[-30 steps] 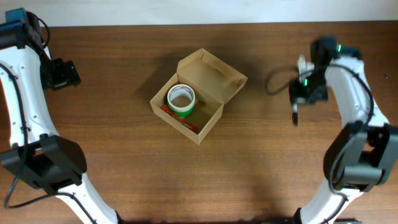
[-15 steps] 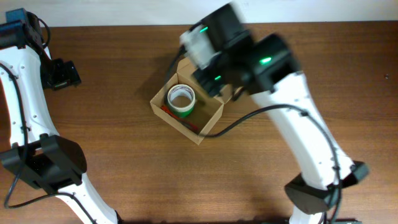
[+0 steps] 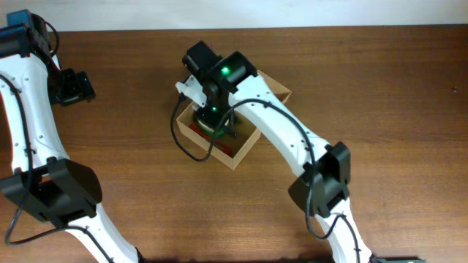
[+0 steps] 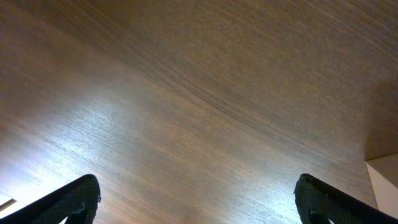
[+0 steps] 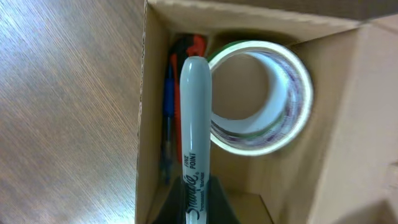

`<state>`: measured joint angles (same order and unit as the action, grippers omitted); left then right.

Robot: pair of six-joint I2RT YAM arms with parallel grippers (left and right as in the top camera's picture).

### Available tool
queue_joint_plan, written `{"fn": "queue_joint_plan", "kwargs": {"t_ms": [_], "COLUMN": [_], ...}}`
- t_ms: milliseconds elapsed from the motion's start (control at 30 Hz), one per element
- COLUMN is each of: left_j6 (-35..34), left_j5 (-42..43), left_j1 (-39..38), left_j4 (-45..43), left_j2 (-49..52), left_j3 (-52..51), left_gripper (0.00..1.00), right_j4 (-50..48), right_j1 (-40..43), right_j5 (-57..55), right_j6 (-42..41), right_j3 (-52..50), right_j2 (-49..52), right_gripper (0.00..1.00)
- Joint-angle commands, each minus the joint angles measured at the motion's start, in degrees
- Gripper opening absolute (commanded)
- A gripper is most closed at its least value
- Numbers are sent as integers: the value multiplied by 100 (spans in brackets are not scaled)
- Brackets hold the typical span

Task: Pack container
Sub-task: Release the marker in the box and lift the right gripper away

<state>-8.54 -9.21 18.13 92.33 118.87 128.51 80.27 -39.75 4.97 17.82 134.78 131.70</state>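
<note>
Marker insertion in hand: right gripper (image 5: 194,205), clamped on a Sharpie marker (image 5: 194,112), hangs directly above the open container (image 5: 142,93) holding a tape roll (image 5: 292,93); next, lower into the container, then release

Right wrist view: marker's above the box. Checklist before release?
1. Marker held in the right jaws: ok.
2. Marker over the open container: ok.
3. Lid flap folded back: ok.
4. Room beside the tape roll, where the red pen lies: cannot tell.
5. Left arm away from the container: ok.
</note>
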Motion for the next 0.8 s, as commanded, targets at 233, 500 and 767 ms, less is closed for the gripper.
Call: {"fn": "queue_joint_plan", "kwargs": {"t_ms": [233, 500, 767], "left_j6": [72, 72, 72], "left_j5": [-20, -20, -20], "left_j1": [15, 15, 15], "left_j4": [4, 4, 4], "left_j2": [42, 42, 42], "left_j3": [-28, -28, -28], "left_gripper": [100, 100, 100], "right_j4": [-122, -509, -664], "right_j1": [-4, -4, -9], "right_j5": [678, 839, 1010], "right_j6": [61, 59, 59], "right_j3": [-181, -859, -1178], "right_j2": [382, 382, 382], "right_gripper": [4, 4, 4]}}
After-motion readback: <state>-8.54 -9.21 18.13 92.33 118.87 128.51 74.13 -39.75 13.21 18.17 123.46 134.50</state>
